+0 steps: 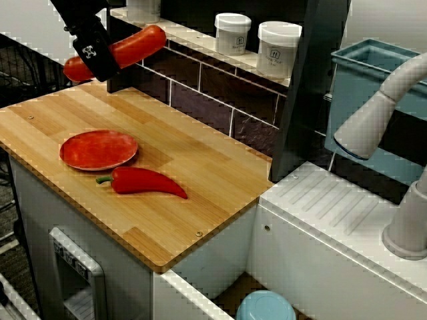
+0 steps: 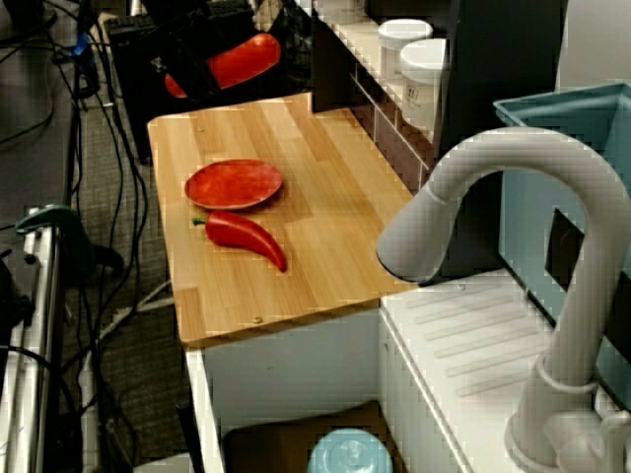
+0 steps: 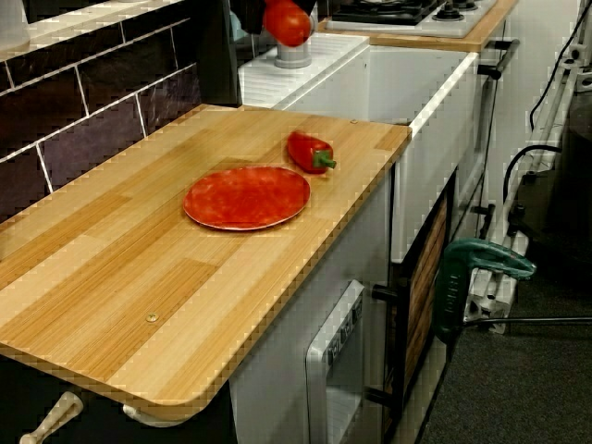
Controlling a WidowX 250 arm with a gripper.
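– Gripper [image 1: 99,59] state?
– Clamped across a red sausage [image 1: 139,43]. In the front view the jaws pinch it nearer its lower left end, so the longer part sticks out up and to the right.
– Where does it hang over the counter [image 1: 220,167]?
– High in the air by the back-left corner, near the shelf [image 1: 193,40] and well apart from everything on the wood. In the sink-side view the sausage [image 2: 239,61] looks at or just past the far edge; I can't tell which.
– What lies below?
– A red plate [image 1: 99,149] with nothing on it. A pepper [image 1: 148,181] lies just beside its front rim, stem toward the plate.
– How would you handle the carry?
– My judgement is that the grip is off-centre, so the long end could swing or droop. I'd hold the squeeze firm, move slowly and give that end room from the shelf.
– Arm pose?
– It comes in from the upper left with the wrist tilted. The fingers point down and a little right, and the sausage sits crosswise and slanted.
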